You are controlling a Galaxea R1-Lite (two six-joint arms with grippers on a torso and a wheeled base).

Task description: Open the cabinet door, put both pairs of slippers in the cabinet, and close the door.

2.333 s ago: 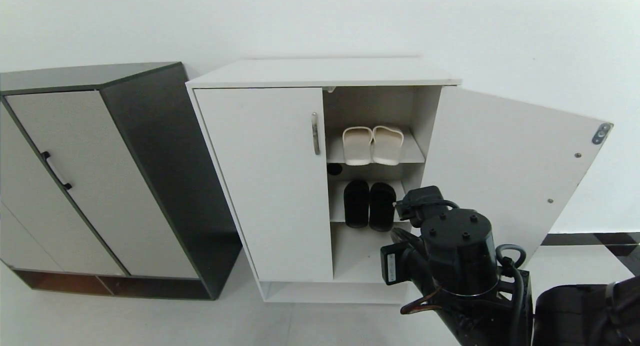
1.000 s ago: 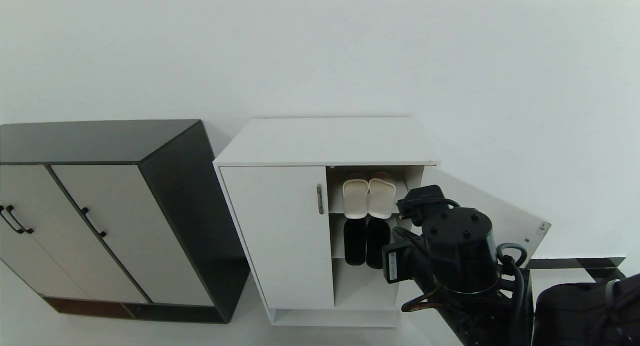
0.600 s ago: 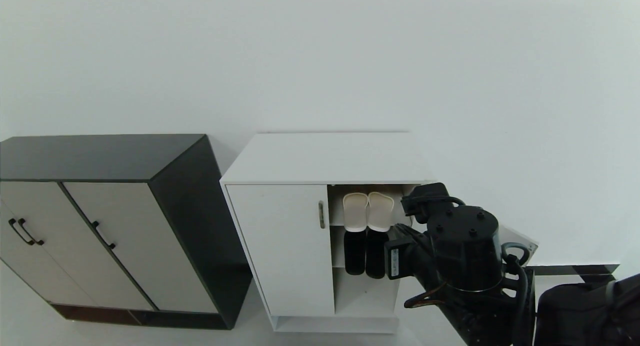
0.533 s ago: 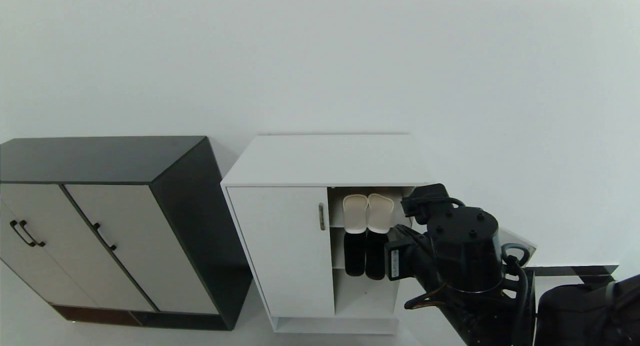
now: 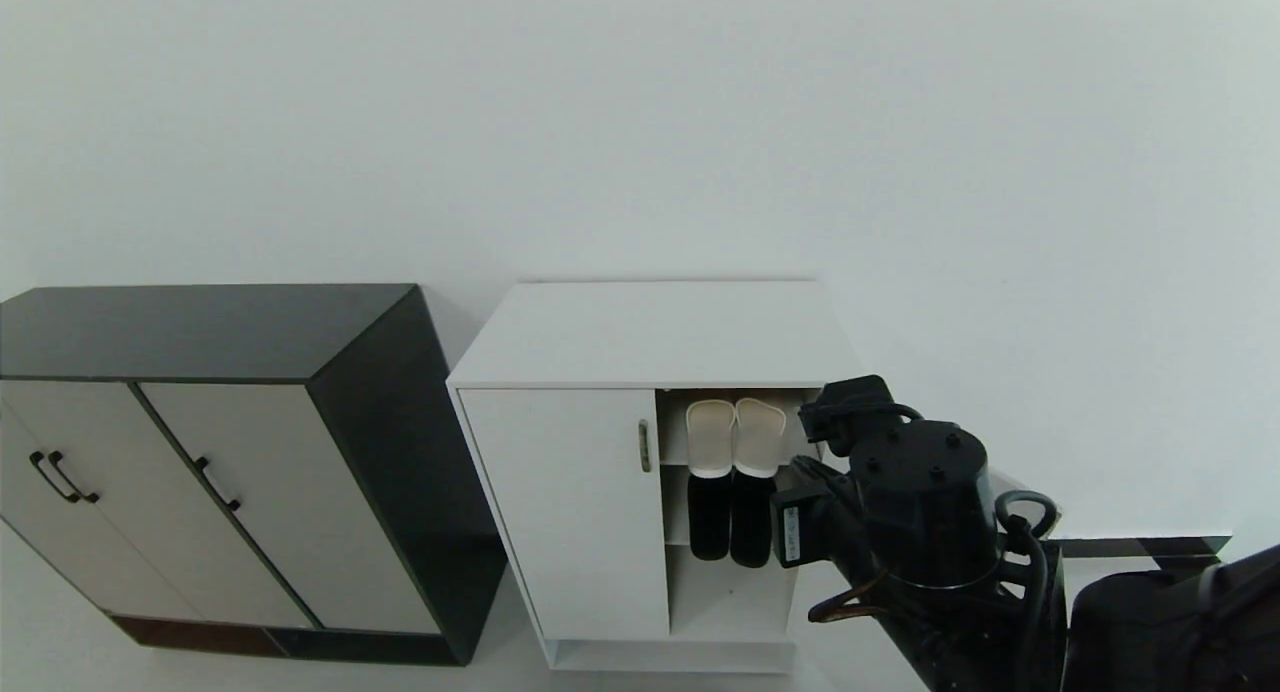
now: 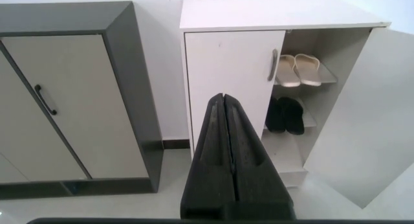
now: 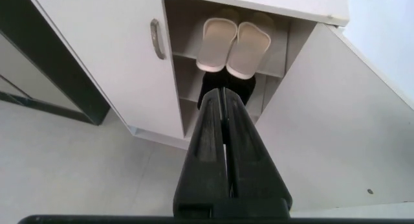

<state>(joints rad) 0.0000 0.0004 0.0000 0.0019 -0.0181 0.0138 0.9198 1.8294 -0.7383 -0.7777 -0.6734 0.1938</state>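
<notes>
Both wrist views reveal the open door [image 6: 369,120] beside shelved slippers [image 6: 299,61].

Shelves [image 5: 672,452] hold white slippers [image 5: 735,437] above black slippers [image 5: 730,520].

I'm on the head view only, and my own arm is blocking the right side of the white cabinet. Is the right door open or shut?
Observer: Open. In the left wrist view the right door stands swung well out from the white cabinet.
Operator: What about the right end effector?
Observer: The right end effector is shut with nothing in it. It points at the open compartment and is clear of the door.
Operator: And the other one?
Observer: The left end effector is shut and empty too, and it faces the left door, which is closed.
</notes>
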